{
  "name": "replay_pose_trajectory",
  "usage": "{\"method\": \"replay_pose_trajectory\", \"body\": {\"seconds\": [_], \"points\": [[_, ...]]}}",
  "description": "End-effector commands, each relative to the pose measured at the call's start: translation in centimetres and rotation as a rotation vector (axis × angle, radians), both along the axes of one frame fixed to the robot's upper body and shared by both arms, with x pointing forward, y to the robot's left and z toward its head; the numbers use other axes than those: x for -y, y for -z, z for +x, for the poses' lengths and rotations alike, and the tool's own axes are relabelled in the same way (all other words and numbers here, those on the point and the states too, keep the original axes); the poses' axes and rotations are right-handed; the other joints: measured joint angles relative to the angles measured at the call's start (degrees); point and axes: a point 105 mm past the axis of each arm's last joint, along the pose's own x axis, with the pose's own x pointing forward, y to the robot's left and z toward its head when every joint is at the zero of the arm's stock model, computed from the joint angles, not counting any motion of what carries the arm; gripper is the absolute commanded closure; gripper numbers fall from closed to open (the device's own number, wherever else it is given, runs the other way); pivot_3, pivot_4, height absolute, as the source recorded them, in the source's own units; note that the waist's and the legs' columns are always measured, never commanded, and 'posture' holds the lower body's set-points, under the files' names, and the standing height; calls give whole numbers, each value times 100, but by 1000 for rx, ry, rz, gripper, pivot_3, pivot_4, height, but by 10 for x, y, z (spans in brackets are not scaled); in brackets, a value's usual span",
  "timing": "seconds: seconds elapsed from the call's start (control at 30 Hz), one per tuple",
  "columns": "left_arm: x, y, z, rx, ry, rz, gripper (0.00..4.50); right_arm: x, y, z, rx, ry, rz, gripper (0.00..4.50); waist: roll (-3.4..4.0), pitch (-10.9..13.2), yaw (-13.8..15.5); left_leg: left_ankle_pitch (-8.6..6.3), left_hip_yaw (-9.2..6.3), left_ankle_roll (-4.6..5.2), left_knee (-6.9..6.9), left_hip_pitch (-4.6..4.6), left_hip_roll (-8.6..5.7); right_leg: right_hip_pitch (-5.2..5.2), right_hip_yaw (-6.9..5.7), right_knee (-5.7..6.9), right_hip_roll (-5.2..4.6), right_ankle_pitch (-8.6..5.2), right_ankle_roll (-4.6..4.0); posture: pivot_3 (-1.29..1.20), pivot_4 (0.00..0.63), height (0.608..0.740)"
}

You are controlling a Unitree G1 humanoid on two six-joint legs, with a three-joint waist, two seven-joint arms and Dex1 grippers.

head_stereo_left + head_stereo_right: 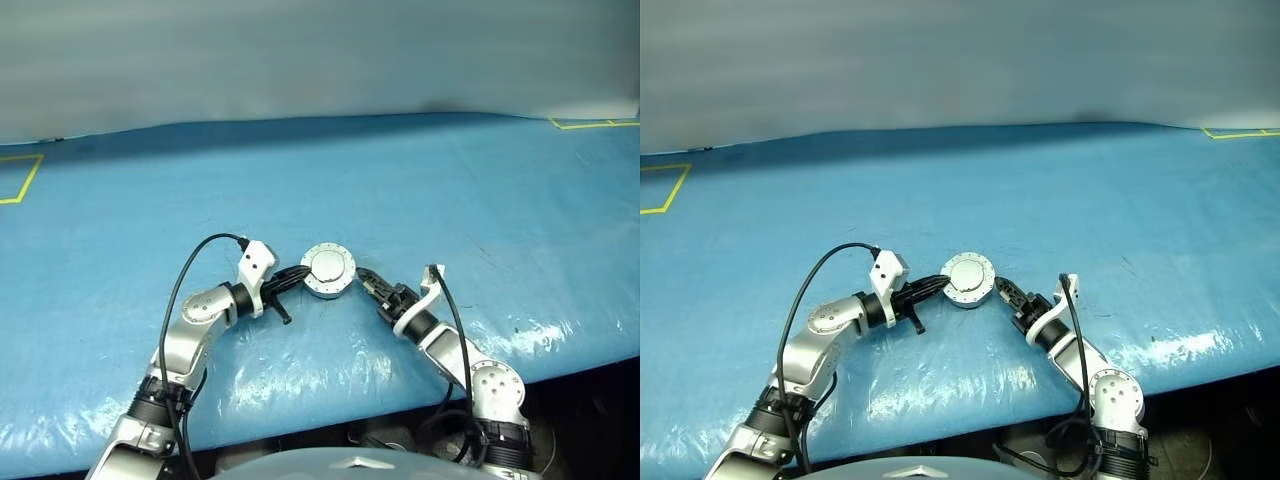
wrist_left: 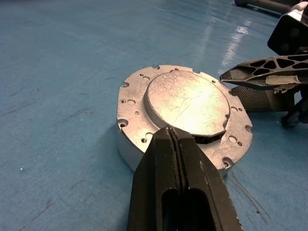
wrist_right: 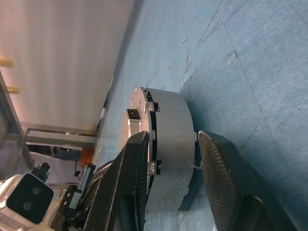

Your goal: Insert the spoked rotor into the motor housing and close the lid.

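Observation:
The motor housing (image 1: 328, 270) stands on the blue table between my two grippers, and its wall (image 3: 171, 144) shows side-on in the right wrist view. The lid (image 2: 187, 103) lies flat on top, its plain light-grey face with small holes upward. My left gripper (image 2: 172, 132) is shut, its joined tips resting at the lid's near edge, on the housing's left (image 1: 943, 283). My right gripper (image 3: 173, 137) stands open at the housing's right side (image 1: 362, 277), one finger level with the lid's rim, the other low beside the wall. The spoked rotor is hidden.
The blue cover (image 1: 450, 200) spreads wide on all sides of the housing. Yellow tape corners mark the far left (image 1: 20, 180) and far right (image 1: 590, 123). The table's front edge (image 1: 560, 365) runs beneath the lower parts of my arms. A grey wall closes the back.

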Motion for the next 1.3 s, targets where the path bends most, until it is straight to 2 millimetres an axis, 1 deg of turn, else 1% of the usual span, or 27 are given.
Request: {"method": "replay_pose_trajectory", "body": {"seconds": [0.03,0.1,0.17,0.3,0.37,0.47,0.53,0.6,0.73,0.9,1.03,1.1,1.17,1.23,1.3], "points": [[2,5,-5,-14,11,15,4500,-11,10,-2,-46,-38,11,2796,-6,-5,-19,0,0,0,0,1,1,0,0,0,1,0,0,0,150,740],[1,5,-5,-12,5,20,4500,-14,13,-3,-61,-55,14,2796,-15,-14,-39,0,0,0,0,5,4,3,0,1,3,0,-1,0,150,740],[1,5,-5,-10,4,19,4500,-17,9,-4,-44,-77,25,2796,-22,-21,-47,0,0,0,1,9,5,8,0,1,4,-1,-2,0,150,740],[2,6,-7,-10,3,18,4500,1,5,-3,-22,-25,46,2796,-22,-22,-43,0,-1,-1,0,9,6,9,-1,1,4,-4,-9,0,150,740],[2,6,-8,-11,6,17,4500,9,8,-2,-16,9,-39,2796,-22,-23,-38,0,-1,-1,0,8,6,9,-1,0,3,-2,-7,0,150,740],[2,5,-8,-11,3,15,4500,10,0,-1,55,14,-125,2796,-19,-24,-17,-2,0,2,0,6,1,8,-1,-2,-2,-2,-6,0,150,740],[3,5,-8,-11,8,14,4500,7,-3,-2,77,8,-138,2402,-19,-24,-16,-2,1,4,1,6,-1,9,1,-3,-4,-2,-5,0,150,740],[4,5,-8,-10,12,14,4500,3,-1,-3,62,-7,-139,1869,-19,-24,-16,-2,1,4,2,6,-2,8,2,-3,-4,-2,-5,0,150,740],[4,3,-6,-4,10,13,4500,-1,-1,-3,23,-18,-64,534,-19,-24,-20,-1,0,2,2,7,1,8,0,-1,-2,-8,-15,0,150,740],[5,2,-5,1,10,16,4500,-3,-4,-3,25,-24,-12,534,-19,-24,-19,-1,0,2,6,7,0,9,2,0,-2,-13,-25,0,150,740],[5,3,-5,0,8,19,4500,-10,3,-4,-12,-43,3,534,-19,-24,-19,-2,0,2,6,6,0,9,2,0,-2,-13,-25,0,150,740],[5,3,-5,0,7,17,4500,-13,4,-4,-14,-51,37,534,-19,-24,-22,-1,0,2,6,7,0,9,2,0,-2,-13,-25,0,150,740],[5,3,-5,3,6,23,4500,-20,4,-7,-14,-89,84,534,-19,-24,-23,-1,0,2,7,7,1,9,2,0,-2,-13,-26,0,150,740],[5,3,-5,5,7,27,4500,-27,5,-9,-19,-125,92,534,-18,-25,-24,-1,-1,2,7,7,2,10,2,1,-1,-13,-27,0,150,740],[4,4,-5,5,5,28,4500,-30,9,-8,-30,-125,92,534,-18,-25,-26,-1,-1,3,7,7,2,10,1,0,-1,-13,-27,0,150,740]]}}
